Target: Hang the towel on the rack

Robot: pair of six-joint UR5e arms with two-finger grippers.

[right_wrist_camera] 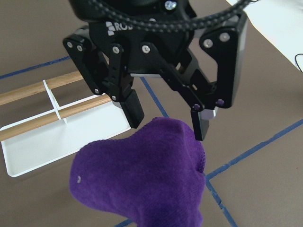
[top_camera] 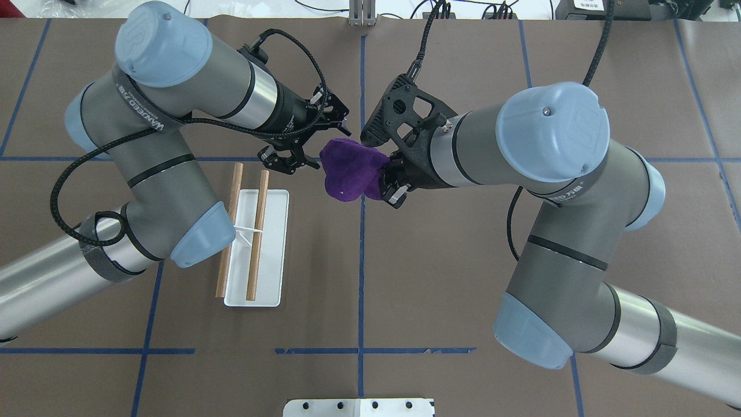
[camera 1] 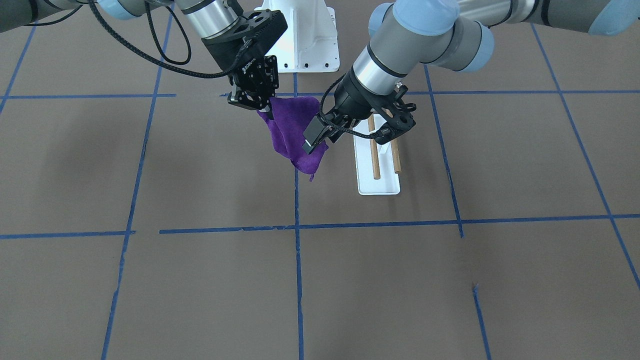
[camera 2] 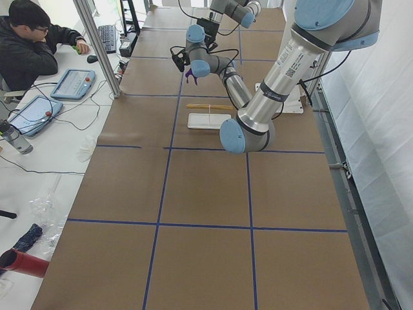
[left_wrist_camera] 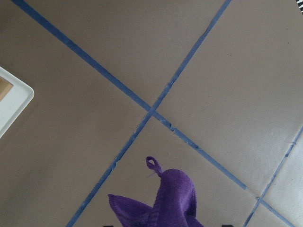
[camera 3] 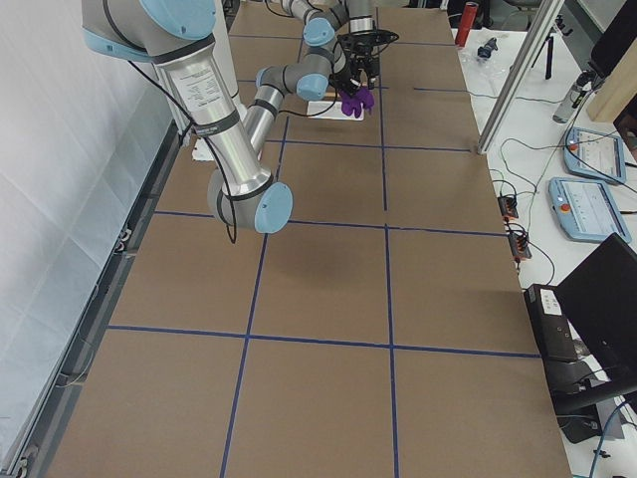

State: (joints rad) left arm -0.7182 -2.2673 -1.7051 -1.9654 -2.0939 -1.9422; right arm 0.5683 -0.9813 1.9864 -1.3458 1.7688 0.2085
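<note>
The purple towel (camera 1: 292, 135) hangs bunched in the air over the table's middle; it also shows in the overhead view (top_camera: 347, 174). My right gripper (camera 1: 263, 107) is shut on its upper corner (top_camera: 389, 188). My left gripper (top_camera: 292, 161) is open right beside the towel. In the right wrist view its fingers (right_wrist_camera: 135, 109) straddle the top of the towel's hump (right_wrist_camera: 137, 189) without pinching it. The towel's loop tag (left_wrist_camera: 150, 163) shows in the left wrist view. The rack (top_camera: 272, 249), a white base with two wooden rods (top_camera: 257, 231), stands on the table on my left.
The white bolted robot pedestal (camera 1: 305, 45) is at the table's near edge. Blue tape lines (top_camera: 362, 260) cross the brown table. An operator (camera 2: 29, 45) sits at a side desk past the table's edge.
</note>
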